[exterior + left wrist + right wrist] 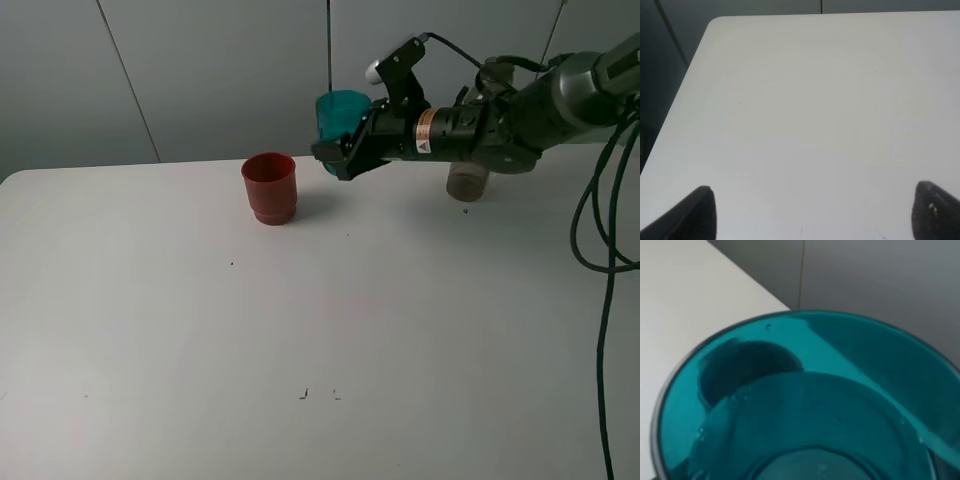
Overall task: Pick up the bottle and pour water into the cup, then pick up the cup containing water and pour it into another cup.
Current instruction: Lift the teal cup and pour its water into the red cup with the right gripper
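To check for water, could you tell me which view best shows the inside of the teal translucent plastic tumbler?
The right wrist view: it looks down into the teal translucent plastic tumbler, filling the frame. Exterior high shows only its outer wall behind the right arm's fingers. Left wrist misses it.

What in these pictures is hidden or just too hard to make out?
Exterior high: the right arm covers the bottle except its base.
Exterior high: the red cup is too small to show its contents.
Exterior high: the right end effector hides its own hold on the teal cup.
Left wrist: the picture's edge cuts off the left end effector but for two fingertips.
Right wrist: the teal cup fills the picture, its rim cut off.
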Robot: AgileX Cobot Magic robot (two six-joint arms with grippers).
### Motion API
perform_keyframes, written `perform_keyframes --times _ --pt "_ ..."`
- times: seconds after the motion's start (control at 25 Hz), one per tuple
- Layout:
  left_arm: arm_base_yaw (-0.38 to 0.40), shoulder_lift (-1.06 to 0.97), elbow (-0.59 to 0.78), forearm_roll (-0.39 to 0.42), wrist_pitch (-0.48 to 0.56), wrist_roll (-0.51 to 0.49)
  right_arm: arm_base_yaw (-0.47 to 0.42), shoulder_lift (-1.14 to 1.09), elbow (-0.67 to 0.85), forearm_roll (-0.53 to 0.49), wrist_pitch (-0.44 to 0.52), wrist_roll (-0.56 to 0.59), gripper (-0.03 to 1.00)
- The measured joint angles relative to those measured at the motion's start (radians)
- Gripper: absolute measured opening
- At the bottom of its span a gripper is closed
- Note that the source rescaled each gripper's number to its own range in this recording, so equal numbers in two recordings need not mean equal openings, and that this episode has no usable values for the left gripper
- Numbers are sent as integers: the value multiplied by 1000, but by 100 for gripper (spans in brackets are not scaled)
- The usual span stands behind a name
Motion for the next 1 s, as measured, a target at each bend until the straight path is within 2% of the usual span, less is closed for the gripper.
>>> perform_keyframes --times 0.2,0.6,1.0 --pt "0 0 0 0 0 0 30 0 -86 30 94 59 7" --pt "0 0 0 0 0 0 65 124 -321 48 210 135 7" --pt "0 0 0 0 0 0 83 242 -483 69 252 140 7"
